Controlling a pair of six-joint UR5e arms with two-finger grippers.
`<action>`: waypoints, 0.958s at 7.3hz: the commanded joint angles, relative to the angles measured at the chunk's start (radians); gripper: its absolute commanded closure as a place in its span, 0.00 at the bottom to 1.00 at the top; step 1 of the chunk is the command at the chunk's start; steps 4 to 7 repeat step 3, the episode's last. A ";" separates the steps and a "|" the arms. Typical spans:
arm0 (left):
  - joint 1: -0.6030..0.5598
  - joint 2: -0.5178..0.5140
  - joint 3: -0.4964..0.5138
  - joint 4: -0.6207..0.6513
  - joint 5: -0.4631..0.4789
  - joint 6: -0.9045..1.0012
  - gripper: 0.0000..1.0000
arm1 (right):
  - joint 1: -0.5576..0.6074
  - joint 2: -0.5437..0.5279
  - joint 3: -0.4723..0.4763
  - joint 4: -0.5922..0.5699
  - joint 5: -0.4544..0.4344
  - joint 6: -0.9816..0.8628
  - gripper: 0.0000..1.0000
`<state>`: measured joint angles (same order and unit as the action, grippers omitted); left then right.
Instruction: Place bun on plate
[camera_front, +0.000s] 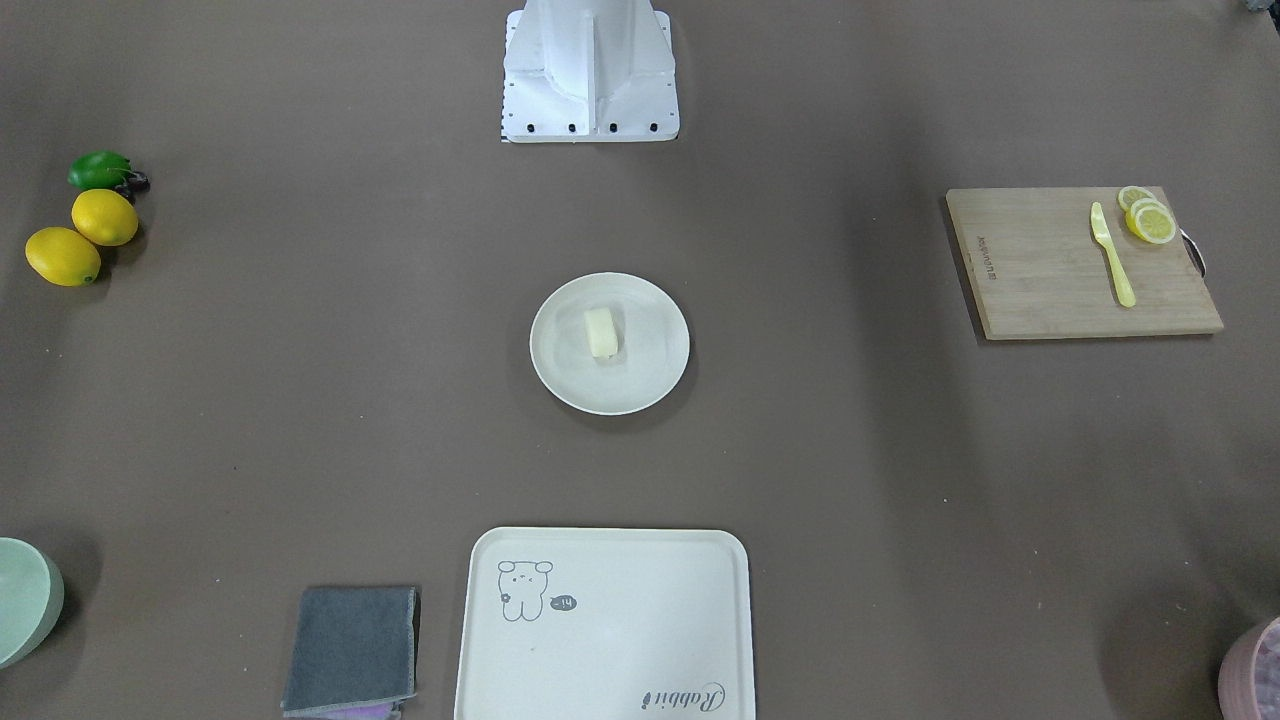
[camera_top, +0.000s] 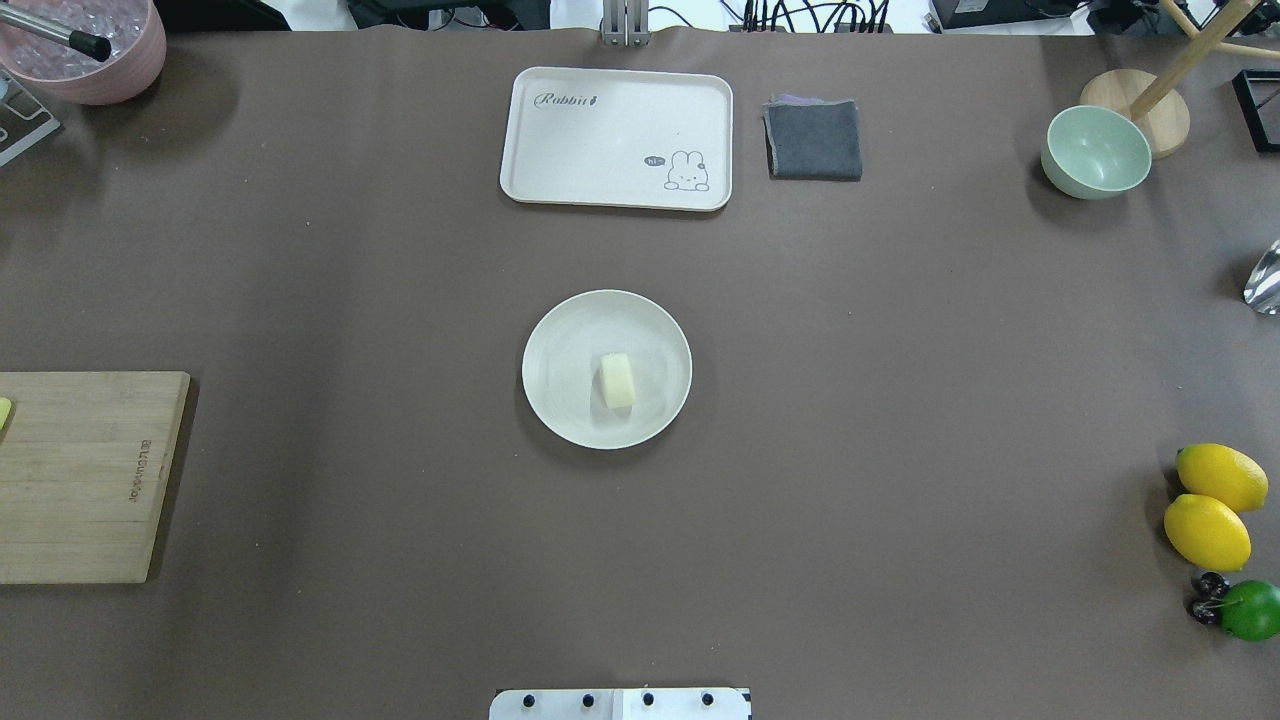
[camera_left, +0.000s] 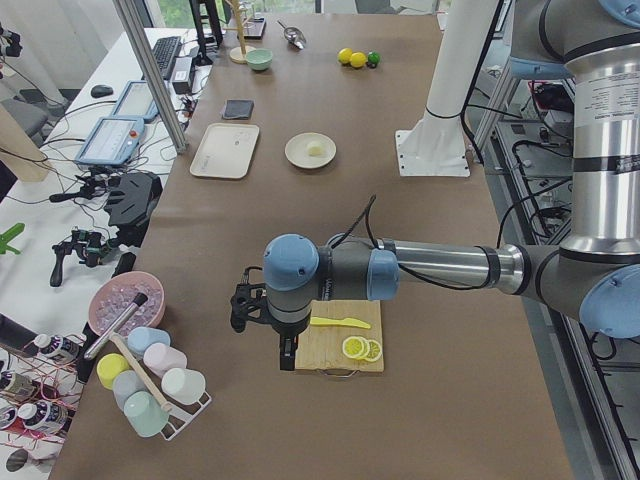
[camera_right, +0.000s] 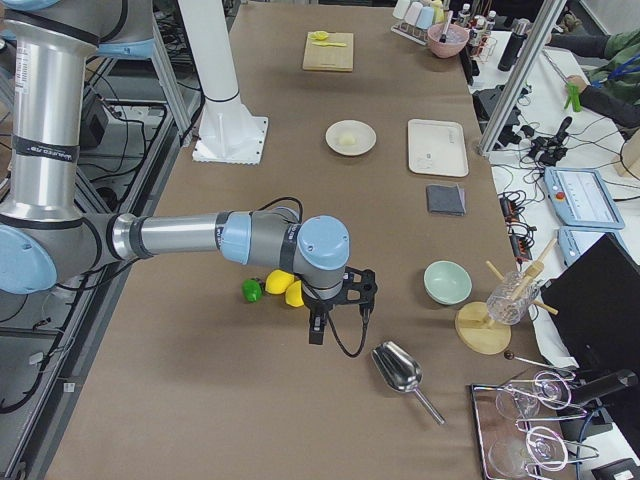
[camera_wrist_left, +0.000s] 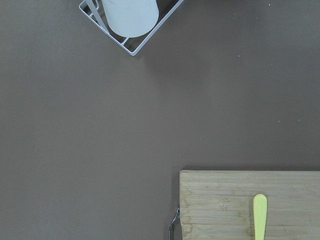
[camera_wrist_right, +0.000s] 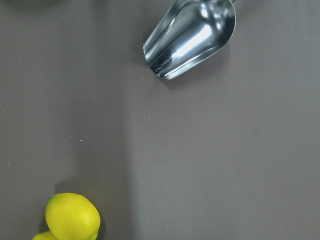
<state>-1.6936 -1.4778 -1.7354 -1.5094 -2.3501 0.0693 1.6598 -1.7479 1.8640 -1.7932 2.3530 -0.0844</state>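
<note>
The pale cream bun (camera_front: 601, 332) (camera_top: 617, 381) lies near the middle of the round cream-white plate (camera_front: 560, 385) (camera_top: 552, 402), which sits at the table's centre. Both grippers are far from it. My left gripper (camera_left: 286, 357) hangs by the handle end of the wooden cutting board (camera_left: 335, 345) at the table's left end. At the opposite end, my right gripper (camera_right: 316, 330) hangs beside the lemons (camera_right: 283, 285). Each shows only in a side view, so I cannot tell whether it is open or shut. Neither wrist view shows any fingers.
A cream tray (camera_top: 617, 138) with a drawing, a folded grey cloth (camera_top: 814, 139) and a pale green bowl (camera_top: 1096, 152) line the far edge. The board (camera_front: 1080, 264) carries lemon slices (camera_front: 1148, 217) and a yellow knife (camera_front: 1112, 254). A metal scoop (camera_wrist_right: 191, 38) lies near the lemons (camera_top: 1212, 505).
</note>
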 joint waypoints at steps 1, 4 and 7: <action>0.000 -0.004 0.000 0.000 0.000 0.000 0.02 | 0.000 0.001 0.003 0.000 0.000 0.000 0.00; 0.000 -0.012 0.000 0.000 0.000 -0.002 0.02 | 0.000 0.002 0.003 0.000 0.002 0.000 0.00; 0.000 -0.012 0.000 0.000 0.000 -0.002 0.02 | 0.000 0.002 0.003 0.000 0.002 0.000 0.00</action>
